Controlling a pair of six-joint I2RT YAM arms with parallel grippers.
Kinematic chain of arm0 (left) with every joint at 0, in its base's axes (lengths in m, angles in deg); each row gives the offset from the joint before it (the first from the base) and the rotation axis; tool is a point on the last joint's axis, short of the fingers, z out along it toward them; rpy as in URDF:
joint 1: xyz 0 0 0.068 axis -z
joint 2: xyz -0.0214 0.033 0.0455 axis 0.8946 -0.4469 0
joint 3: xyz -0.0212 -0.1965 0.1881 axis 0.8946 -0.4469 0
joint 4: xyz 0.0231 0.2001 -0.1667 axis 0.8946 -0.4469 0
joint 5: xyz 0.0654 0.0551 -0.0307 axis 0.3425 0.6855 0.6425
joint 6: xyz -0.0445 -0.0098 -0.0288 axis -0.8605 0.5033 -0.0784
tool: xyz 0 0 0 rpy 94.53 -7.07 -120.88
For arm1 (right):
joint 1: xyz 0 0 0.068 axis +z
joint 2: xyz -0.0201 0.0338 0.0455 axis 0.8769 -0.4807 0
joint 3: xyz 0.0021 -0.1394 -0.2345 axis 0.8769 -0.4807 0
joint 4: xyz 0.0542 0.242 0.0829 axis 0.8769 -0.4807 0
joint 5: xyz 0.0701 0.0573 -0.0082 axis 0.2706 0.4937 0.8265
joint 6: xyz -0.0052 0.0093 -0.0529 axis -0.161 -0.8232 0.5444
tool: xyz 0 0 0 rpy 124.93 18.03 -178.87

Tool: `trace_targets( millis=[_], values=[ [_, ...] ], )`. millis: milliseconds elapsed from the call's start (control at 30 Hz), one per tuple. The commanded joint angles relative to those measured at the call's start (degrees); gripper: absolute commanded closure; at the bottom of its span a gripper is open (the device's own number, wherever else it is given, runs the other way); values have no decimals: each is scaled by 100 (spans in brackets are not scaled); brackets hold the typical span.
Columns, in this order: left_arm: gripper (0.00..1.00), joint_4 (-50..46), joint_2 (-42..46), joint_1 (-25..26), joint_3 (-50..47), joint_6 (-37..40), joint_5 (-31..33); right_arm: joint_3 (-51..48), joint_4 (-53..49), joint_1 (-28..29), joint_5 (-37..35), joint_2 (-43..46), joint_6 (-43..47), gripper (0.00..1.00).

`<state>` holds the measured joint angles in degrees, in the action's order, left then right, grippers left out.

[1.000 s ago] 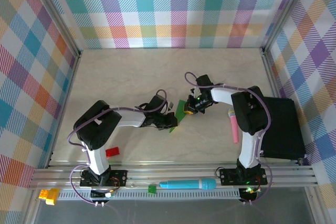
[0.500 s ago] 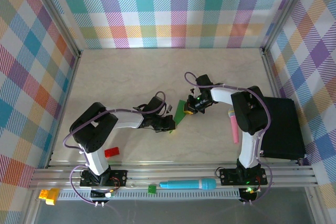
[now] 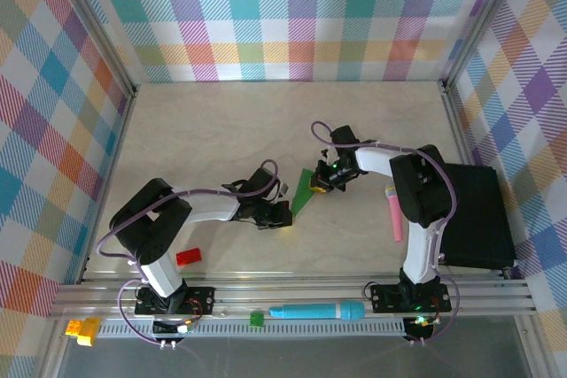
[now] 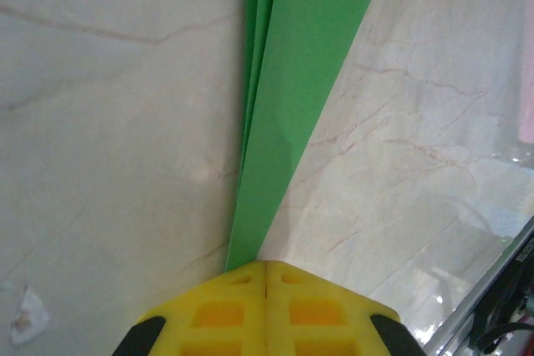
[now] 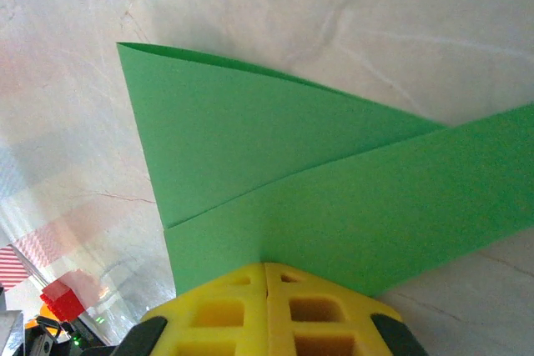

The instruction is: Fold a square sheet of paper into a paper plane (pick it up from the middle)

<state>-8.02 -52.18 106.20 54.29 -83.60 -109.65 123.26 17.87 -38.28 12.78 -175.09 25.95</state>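
One folded paper (image 3: 304, 192) mid-table (image 3: 221, 130), pressed down at opposite ends by two tools, left tool (image 3: 280, 212) and right tool (image 3: 322, 183). From above: one red block (image 3: 188, 257), one pink marker (image 3: 392, 214), one teal marker (image 3: 316, 312). At left wrist: stacked paper layers.

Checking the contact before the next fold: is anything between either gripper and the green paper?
Nothing visible. The left gripper and the right gripper are each shut and pressing directly on the folded green paper, at opposite ends.
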Motion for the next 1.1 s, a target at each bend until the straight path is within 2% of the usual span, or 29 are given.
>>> trace_targets(
  millis=[0,133,233,367,467,633,833,967,1067],
  values=[
    [100,-1849,-9,178,-353,21,39,-203,-429,-86,-1433,-441,28,100],
    [100,-2083,346,174,-28,39,309,-145,-389,-54,-955,-175,318,100],
    [100,-2350,614,100,323,155,623,107,-719,95,-776,195,639,96],
    [91,-2395,942,-118,556,274,939,479,-1144,263,-602,706,855,89],
    [81,-2335,1190,-318,609,290,1221,679,-1390,375,-637,1030,852,82],
    [59,-2249,1661,-565,577,228,1761,750,-1737,631,-1302,1328,422,63],
    [34,-2192,2121,-791,313,67,2439,765,-2072,955,-2292,1340,-608,45],
    [15,-2146,2395,-851,43,65,2819,664,-2057,1246,-2967,1368,-1546,39],
    [4,-2071,2573,-886,-167,91,2928,658,-1950,1466,-3230,1300,-2033,33]
  ],
)
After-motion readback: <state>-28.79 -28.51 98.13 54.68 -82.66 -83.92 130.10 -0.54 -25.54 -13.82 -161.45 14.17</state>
